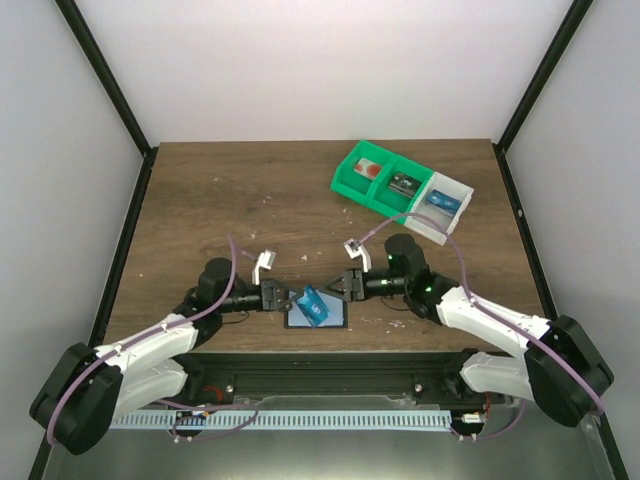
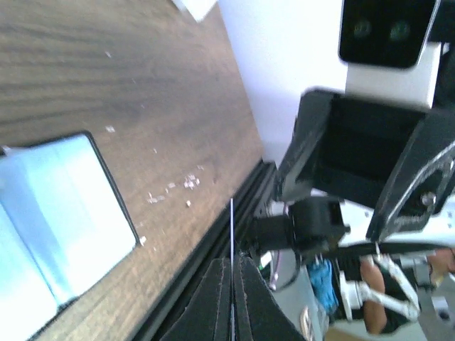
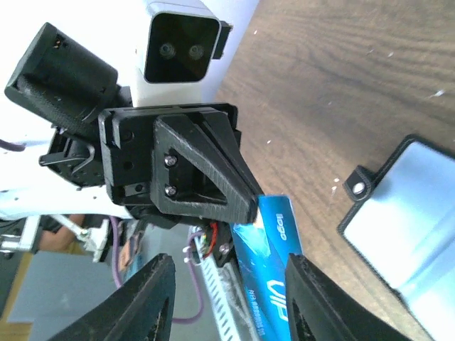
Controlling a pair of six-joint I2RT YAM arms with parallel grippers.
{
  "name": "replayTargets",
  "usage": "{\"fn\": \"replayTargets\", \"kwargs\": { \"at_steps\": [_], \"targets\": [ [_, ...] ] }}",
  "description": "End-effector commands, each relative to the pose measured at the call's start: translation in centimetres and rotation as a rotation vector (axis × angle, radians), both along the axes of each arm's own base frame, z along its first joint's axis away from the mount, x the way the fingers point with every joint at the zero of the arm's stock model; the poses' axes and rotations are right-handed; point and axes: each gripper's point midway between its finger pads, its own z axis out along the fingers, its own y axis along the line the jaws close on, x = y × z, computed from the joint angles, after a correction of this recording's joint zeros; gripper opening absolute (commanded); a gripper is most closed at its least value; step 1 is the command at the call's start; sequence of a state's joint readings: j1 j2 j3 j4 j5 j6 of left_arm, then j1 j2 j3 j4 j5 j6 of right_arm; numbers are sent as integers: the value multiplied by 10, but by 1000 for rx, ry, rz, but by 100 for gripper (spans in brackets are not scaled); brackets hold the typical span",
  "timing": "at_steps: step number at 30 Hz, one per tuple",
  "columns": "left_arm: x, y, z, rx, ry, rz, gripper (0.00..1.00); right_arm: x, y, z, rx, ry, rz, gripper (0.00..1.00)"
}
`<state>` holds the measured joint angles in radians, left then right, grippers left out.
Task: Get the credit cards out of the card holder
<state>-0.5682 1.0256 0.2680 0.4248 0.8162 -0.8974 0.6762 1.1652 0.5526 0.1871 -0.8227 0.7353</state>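
While left fingers [image 2: 212, 302] pinch a blue card [image 1: 312, 303], the card holder [image 1: 332, 319] lies beneath.

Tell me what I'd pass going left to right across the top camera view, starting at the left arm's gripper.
left gripper → blue card → right gripper → green-and-white bins. The card holder lies under the card and both grippers, so it has no clear place in the order.
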Motion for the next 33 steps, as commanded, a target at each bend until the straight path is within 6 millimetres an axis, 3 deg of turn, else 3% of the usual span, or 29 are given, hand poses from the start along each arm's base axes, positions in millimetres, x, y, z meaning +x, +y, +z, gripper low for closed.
{"fn": "replayTargets", "kwargs": {
  "at_steps": [1, 6, 12, 19, 24, 33],
  "targets": [
    [38, 7, 31, -85, -59, 218, 0, 16, -5, 2, 25, 75, -143, 47],
    [62, 19, 53, -148, -81, 381, 0, 23, -7, 2, 62, 170, -217, 50],
    [79, 33, 64, -225, -45, 518, 0, 28, -6, 17, 153, 222, -265, 50],
    [82, 42, 63, -298, -16, 581, 0, 38, -3, 18, 178, 262, -317, 48],
    [82, 37, 66, -316, -1, 555, 0, 43, 3, 24, 199, 263, -311, 47],
    [81, 35, 71, -346, 14, 538, 0, 47, 16, 26, 212, 265, -317, 37]
  ]
}}
